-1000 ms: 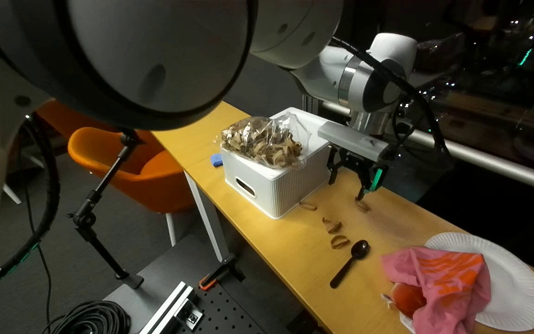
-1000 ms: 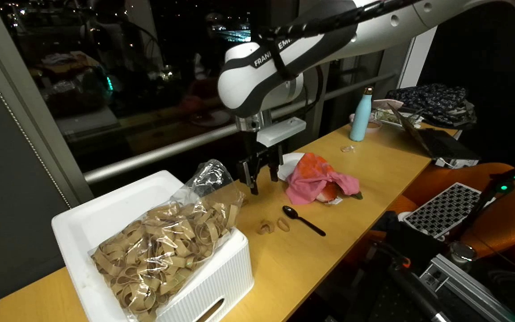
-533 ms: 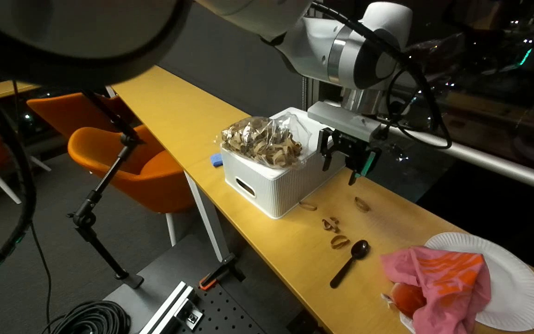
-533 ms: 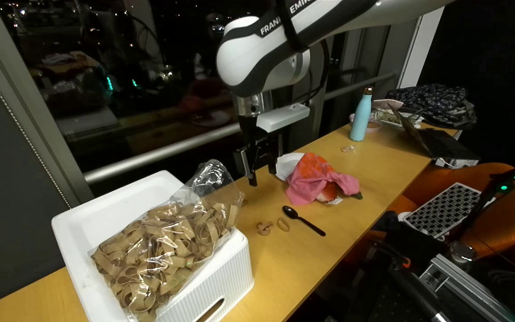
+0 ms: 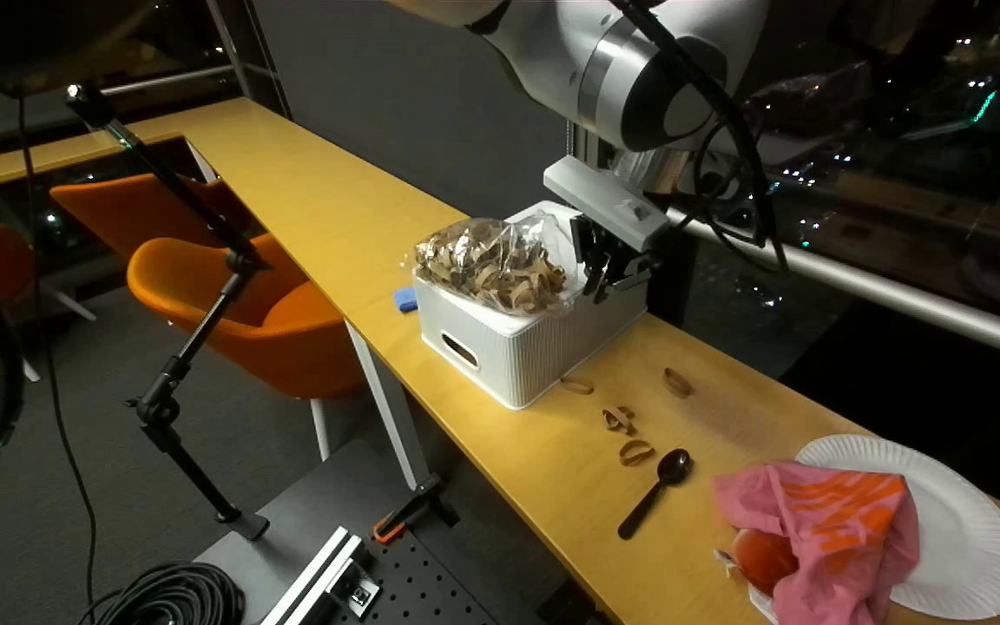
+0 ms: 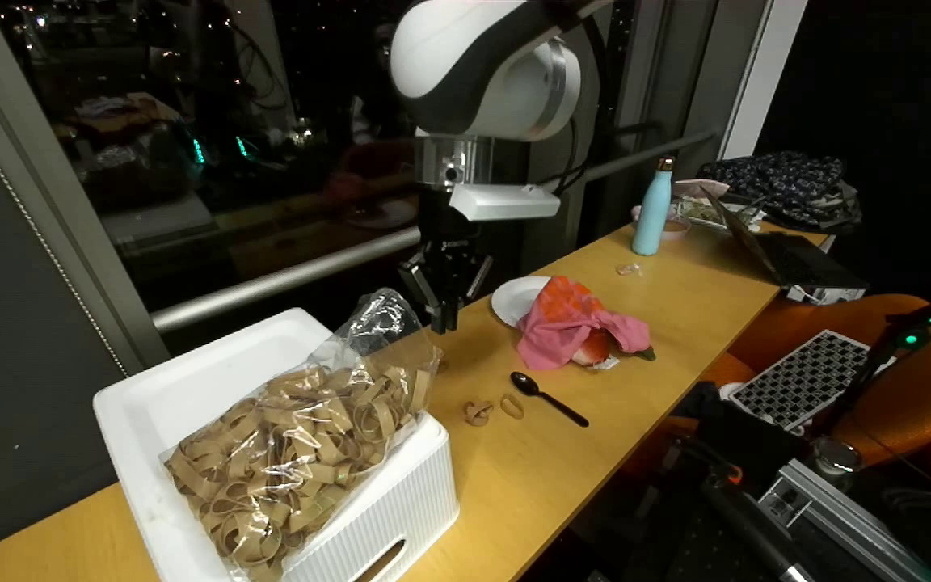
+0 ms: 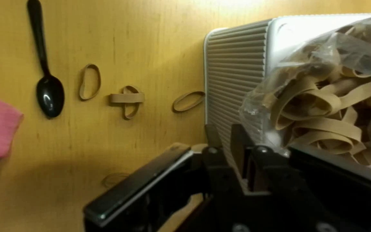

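I'd judge this positioning: the gripper [image 7: 224, 132] hovers, fingers almost together with nothing visible between, the bag of tan bands [image 7: 327, 127] on the white box [image 7: 237, 58] toward its two o'clock in the wrist view, so grasping would call for spreading

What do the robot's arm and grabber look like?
The arm is rounded, white and black, with a silver ring. A thick black cable runs along it. The gripper is black, with two slim fingers, a pale bar above, and tiny writing too small to read.
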`<state>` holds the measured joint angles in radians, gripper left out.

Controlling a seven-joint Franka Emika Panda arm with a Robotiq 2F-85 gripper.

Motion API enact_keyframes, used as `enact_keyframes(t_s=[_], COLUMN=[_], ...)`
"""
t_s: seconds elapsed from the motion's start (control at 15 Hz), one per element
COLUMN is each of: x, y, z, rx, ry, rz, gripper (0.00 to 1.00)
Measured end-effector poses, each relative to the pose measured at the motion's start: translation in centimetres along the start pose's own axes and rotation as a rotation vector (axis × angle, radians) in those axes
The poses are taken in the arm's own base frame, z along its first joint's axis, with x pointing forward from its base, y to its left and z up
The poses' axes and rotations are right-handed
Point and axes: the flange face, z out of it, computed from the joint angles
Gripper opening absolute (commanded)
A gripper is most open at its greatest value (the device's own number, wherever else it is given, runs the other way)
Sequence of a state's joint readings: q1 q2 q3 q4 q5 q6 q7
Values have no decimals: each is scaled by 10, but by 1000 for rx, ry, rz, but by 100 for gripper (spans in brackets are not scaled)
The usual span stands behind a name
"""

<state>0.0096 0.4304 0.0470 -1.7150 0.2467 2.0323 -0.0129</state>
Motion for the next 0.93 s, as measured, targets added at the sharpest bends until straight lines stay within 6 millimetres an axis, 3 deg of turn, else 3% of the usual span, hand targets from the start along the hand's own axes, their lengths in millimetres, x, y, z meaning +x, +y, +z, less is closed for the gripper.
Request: enact_keyframes(t_s=[0.33,0.93], x=[-2,-4], y=[-14,-43], z=[22,31], rx=[92,197], ry=[65,120], rz=[-3,-43], gripper=[0,0])
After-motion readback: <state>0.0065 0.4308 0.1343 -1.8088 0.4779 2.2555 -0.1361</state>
